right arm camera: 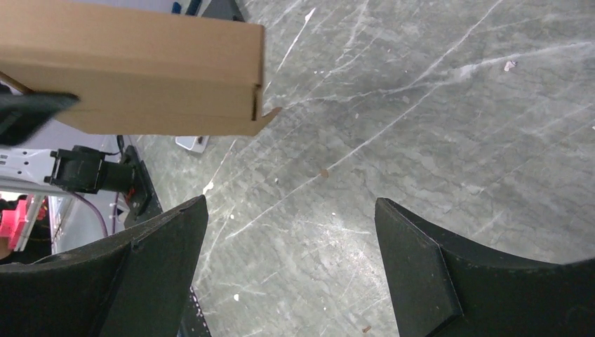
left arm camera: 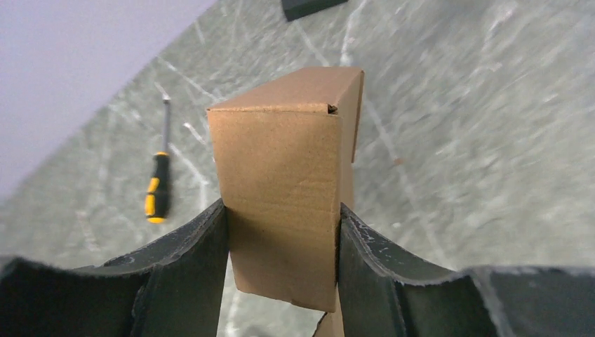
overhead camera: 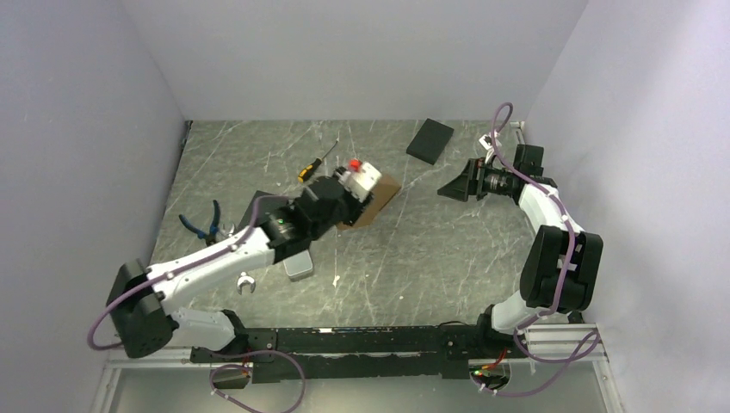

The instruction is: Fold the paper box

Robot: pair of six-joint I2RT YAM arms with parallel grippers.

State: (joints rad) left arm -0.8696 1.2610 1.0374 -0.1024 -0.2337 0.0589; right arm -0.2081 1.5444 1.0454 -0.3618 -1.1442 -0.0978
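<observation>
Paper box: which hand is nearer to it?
Left. The left hand is shut on the paper box, a finger on each side. The right hand hangs open off to its right, not touching.

The paper box (left arm camera: 281,189) is plain tan-brown; the tabletop (overhead camera: 413,258) dark grey, veined white. At eleven o'clock a screwdriver (overhead camera: 307,169), handle yellow and black; at nine, blue-gripped pliers (overhead camera: 203,222); at one, a black slab (overhead camera: 429,140).

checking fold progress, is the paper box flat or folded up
Folded: the paper box is a rectangular carton, visible end closed, clamped in the left gripper.
</observation>
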